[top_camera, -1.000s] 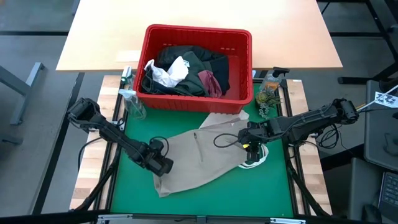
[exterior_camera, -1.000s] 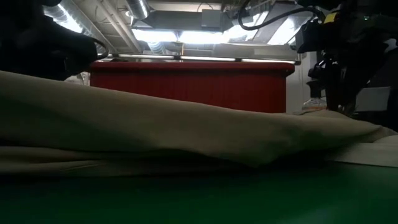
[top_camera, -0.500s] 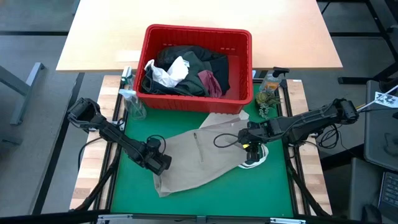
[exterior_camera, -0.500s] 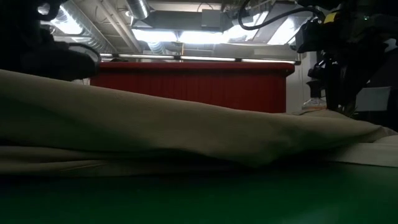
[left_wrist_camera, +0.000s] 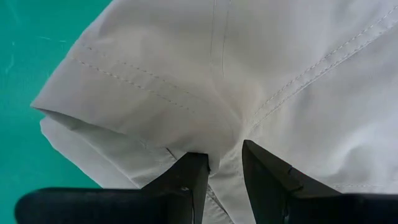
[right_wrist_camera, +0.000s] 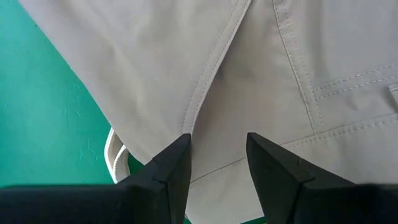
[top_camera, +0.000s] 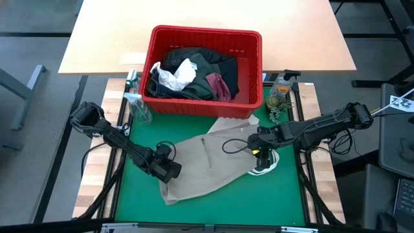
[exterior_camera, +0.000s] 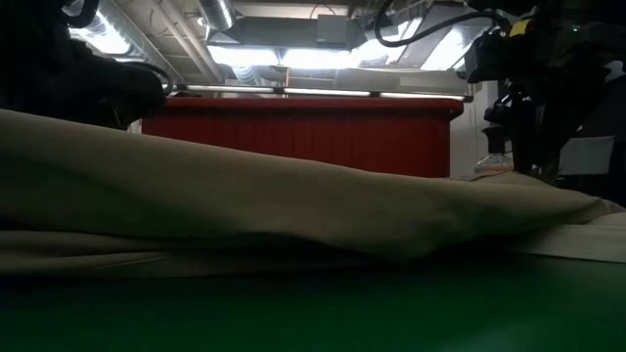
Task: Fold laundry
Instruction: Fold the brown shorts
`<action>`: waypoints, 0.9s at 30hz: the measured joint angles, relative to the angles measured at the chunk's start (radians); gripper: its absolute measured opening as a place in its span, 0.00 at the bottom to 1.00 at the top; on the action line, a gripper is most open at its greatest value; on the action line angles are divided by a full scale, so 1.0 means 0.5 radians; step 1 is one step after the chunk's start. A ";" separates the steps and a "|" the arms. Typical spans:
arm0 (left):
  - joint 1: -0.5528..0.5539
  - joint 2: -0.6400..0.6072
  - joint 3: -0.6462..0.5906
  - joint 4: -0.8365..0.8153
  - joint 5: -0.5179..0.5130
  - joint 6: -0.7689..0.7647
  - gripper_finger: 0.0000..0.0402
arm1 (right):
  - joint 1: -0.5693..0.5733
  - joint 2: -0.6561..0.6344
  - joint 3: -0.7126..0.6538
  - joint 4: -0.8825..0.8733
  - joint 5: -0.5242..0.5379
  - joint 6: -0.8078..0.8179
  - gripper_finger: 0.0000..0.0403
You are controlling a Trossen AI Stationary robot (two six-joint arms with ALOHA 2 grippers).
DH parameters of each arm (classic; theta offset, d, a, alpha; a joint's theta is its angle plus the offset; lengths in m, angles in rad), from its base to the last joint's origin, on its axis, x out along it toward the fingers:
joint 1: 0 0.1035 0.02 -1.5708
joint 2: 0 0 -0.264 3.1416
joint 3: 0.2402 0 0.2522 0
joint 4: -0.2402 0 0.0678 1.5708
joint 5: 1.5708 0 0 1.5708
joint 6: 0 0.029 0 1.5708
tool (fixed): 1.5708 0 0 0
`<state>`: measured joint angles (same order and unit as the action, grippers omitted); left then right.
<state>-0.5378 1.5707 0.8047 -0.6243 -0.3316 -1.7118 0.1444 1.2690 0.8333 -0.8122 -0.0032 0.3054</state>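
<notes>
Left gripper pinched the tan top [top_camera: 213, 162] at eight o'clock, right gripper [top_camera: 260, 152] open over it at three; lifting evenly once both hold it would likely fold it flat.

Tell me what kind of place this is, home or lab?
Likely a lab or workshop: a green mat on a workbench, bare ceiling ducts and strip lights overhead, and a red basket of clothes staged behind a tan garment.
</notes>
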 joint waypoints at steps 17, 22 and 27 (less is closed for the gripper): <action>-0.050 0.000 0.115 -0.236 0.152 -0.014 0.00 | 0.000 0.000 0.000 0.005 0.000 0.000 0.39; -0.109 0.000 0.227 -0.552 0.255 -0.109 0.00 | 0.000 0.000 0.000 0.004 0.000 0.000 0.39; -0.146 0.000 0.324 -0.830 0.362 -0.185 0.00 | 0.000 0.000 0.000 0.004 0.001 0.000 0.39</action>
<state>-0.6108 1.5707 0.9668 -1.0393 -0.1508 -1.8043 0.1444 1.2690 0.8333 -0.8101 -0.0029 0.3054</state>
